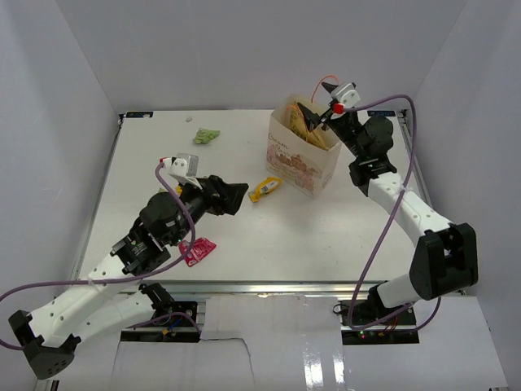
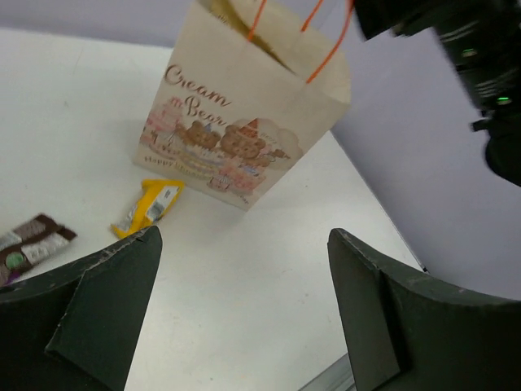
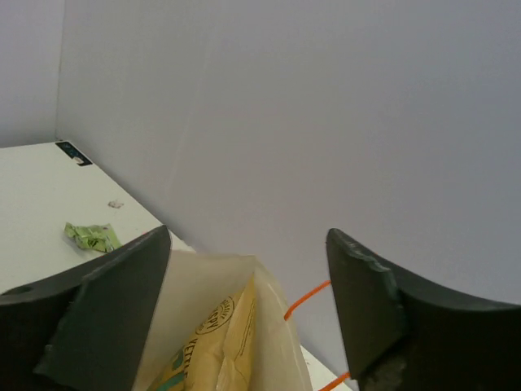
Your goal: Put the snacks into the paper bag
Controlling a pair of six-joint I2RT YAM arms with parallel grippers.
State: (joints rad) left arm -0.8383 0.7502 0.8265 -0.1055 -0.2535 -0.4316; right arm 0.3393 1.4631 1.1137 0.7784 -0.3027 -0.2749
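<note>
— Table (image 1: 244, 236) first: what stands on it?
— The paper bag (image 1: 301, 163), upright at the far right, with the chip bag (image 1: 309, 122) inside. The right pincer (image 1: 319, 114) hangs over its mouth, spread and empty. The left pincer (image 1: 236, 198), also spread, faces the yellow packet (image 1: 265, 188) beside the bag.
— Next?
— I think the small packets: lower, close, lift.

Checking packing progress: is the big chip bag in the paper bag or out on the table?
In. The chip bag stands inside the upright paper bag, its yellow top showing at the open mouth.
</note>
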